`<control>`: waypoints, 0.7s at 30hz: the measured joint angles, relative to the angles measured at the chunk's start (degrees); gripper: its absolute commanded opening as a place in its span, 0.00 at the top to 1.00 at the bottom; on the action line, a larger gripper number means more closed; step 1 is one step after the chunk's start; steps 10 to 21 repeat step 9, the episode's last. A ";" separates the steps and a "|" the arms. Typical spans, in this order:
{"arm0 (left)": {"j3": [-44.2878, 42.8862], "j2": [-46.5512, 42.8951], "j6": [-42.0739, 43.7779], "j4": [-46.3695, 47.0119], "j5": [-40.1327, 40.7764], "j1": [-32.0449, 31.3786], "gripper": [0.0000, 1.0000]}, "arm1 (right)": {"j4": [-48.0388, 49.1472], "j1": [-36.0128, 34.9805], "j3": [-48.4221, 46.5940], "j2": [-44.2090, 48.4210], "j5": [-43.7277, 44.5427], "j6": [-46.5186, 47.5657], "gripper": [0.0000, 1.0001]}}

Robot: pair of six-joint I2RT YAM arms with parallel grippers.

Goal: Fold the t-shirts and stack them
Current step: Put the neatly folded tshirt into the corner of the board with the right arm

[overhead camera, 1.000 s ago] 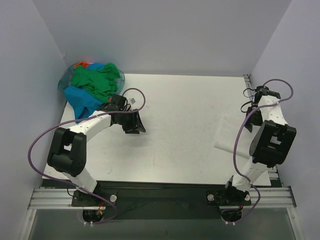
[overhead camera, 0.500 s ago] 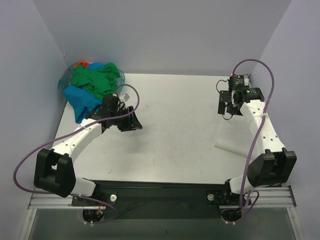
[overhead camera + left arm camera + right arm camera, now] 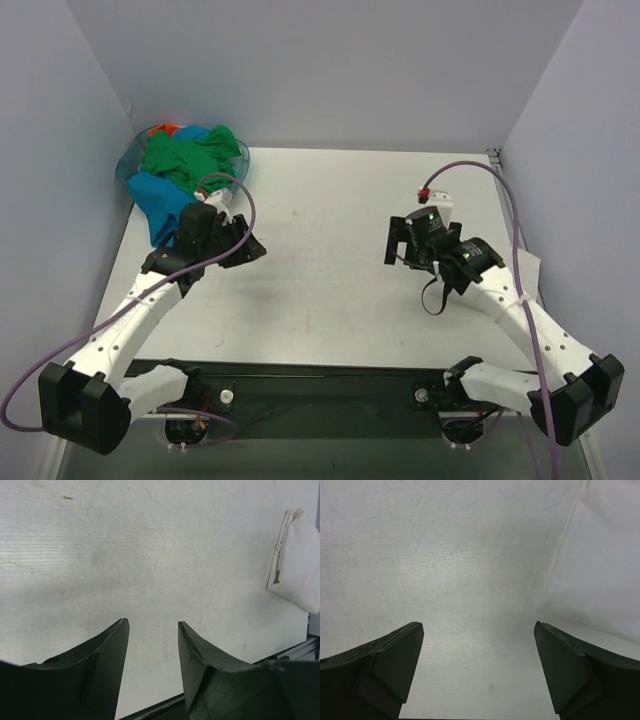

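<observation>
Crumpled green, blue and orange t-shirts (image 3: 185, 170) are heaped at the upper left of the matte white table (image 3: 330, 200), near the left claw (image 3: 151, 622), which is partly spread and empty. A folded white t-shirt (image 3: 297, 560) lies flat at the right edge. The right claw (image 3: 478, 624), spread wide, has been swung from the upper right toward centre.

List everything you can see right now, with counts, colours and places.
Green t-shirt: 1, green, far left corner of the table, topmost.
Blue t-shirt: 1, blue, under the green one.
Orange t-shirt: 1, orange, sliver behind the green one.
Folded cloth: 1, white, table's right edge.
Table: 1, white, under everything.
Left gripper: 1, black, open, near the blue t-shirt.
Right gripper: 1, black, open, right of centre.
</observation>
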State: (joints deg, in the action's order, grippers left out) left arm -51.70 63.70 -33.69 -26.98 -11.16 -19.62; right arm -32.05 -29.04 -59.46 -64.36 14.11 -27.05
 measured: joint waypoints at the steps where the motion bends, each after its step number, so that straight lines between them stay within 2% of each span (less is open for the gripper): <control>1: 0.11 -0.66 -0.13 -0.07 0.57 0.00 0.46 | 0.39 -2.14 0.46 0.76 1.92 -0.68 0.00; 4: 0.85 -2.86 -0.35 -0.72 2.47 0.00 0.46 | 2.08 -7.37 0.63 2.60 6.29 -2.03 0.00; 9: 1.86 -5.66 -1.05 -2.49 4.98 0.07 0.44 | 3.19 -9.42 0.63 4.00 13.22 -3.15 0.00; 21: 1.86 -5.66 -1.05 -2.49 4.98 0.07 0.44 | 3.19 -9.42 0.63 4.00 13.22 -3.15 0.00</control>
